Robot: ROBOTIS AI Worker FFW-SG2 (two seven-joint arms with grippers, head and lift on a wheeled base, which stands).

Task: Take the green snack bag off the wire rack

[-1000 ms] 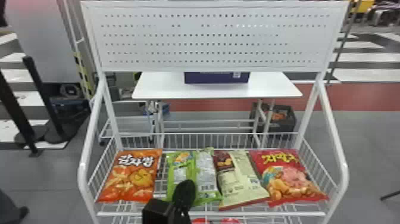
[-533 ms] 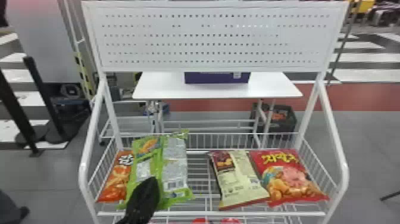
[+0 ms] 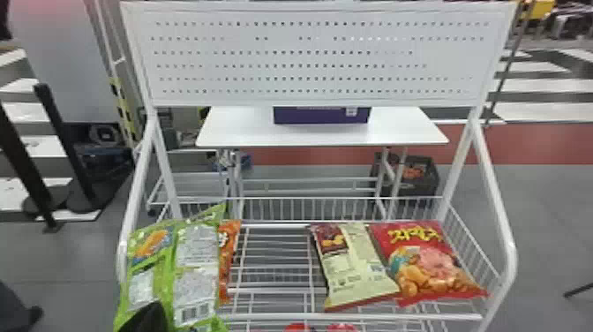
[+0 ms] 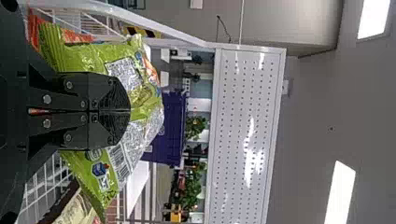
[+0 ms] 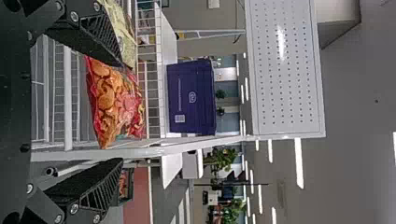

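One green snack bag (image 3: 197, 249), clenched in the left gripper (image 3: 148, 317), has swung farther left since the earlier frames, now at the left end of the wire rack (image 3: 282, 316). It covers all but the right strip of the orange bag (image 3: 228, 265). The cream bag (image 3: 362, 265) and red bag (image 3: 425, 265) haven't budged. The right gripper (image 5: 122, 112) has its fingers spread well apart.

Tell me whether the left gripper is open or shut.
Shut: the left gripper has its black fingers together along one line, the green snack bag pinched at their tips.
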